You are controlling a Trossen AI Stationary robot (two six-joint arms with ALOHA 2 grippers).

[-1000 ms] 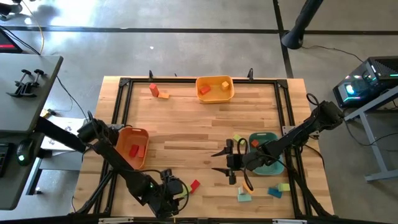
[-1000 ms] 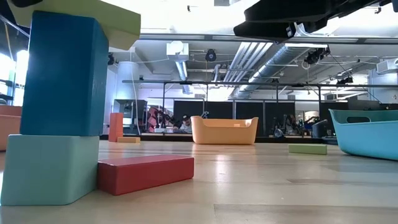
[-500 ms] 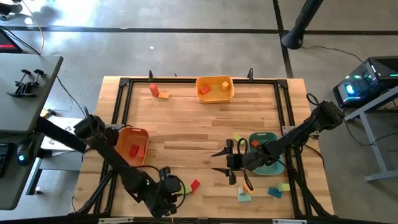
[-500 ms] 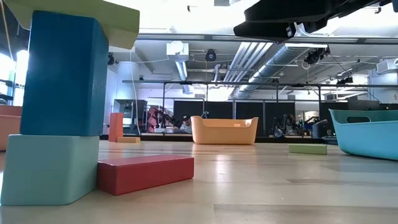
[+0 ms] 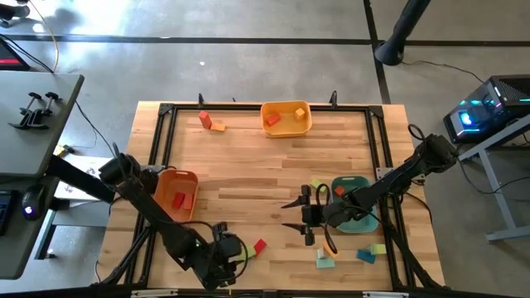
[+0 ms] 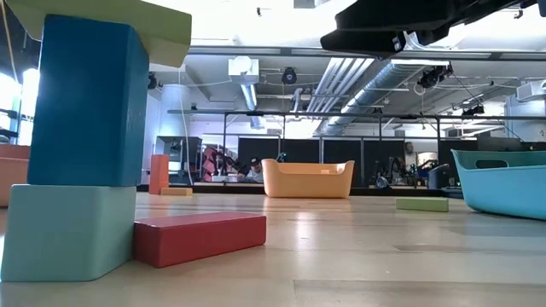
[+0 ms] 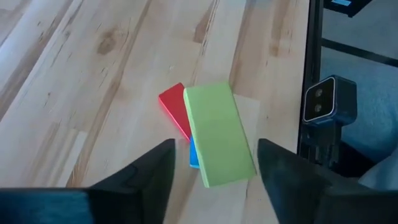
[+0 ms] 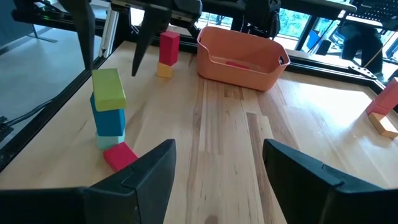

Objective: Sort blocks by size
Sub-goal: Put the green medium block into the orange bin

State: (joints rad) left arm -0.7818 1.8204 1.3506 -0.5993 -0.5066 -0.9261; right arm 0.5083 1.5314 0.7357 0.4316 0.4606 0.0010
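Near the table's front edge stands a stack of blocks: a green block (image 7: 217,134) lies on a blue block (image 8: 109,119), which stands on a teal block (image 6: 68,230). A red block (image 8: 119,155) lies flat on the table against the stack's foot. My left gripper (image 7: 215,163) hovers open just above the stack, one finger on each side of the green block and clear of it. To the stack's right, my right gripper (image 5: 287,214) is open above the table and holds nothing; its fingers point toward the stack.
An orange tray (image 5: 176,194) holding a red block stands at the left, a yellow-orange tray (image 5: 286,118) with blocks at the far edge, and a teal tray (image 5: 356,211) under my right arm. Loose blocks lie at the near right (image 5: 365,256) and far left (image 5: 207,121).
My left gripper has risen a little from the stack's top. In the low view, the dark part beside the green block's end is gone and that end now shows. The stack stands as before.
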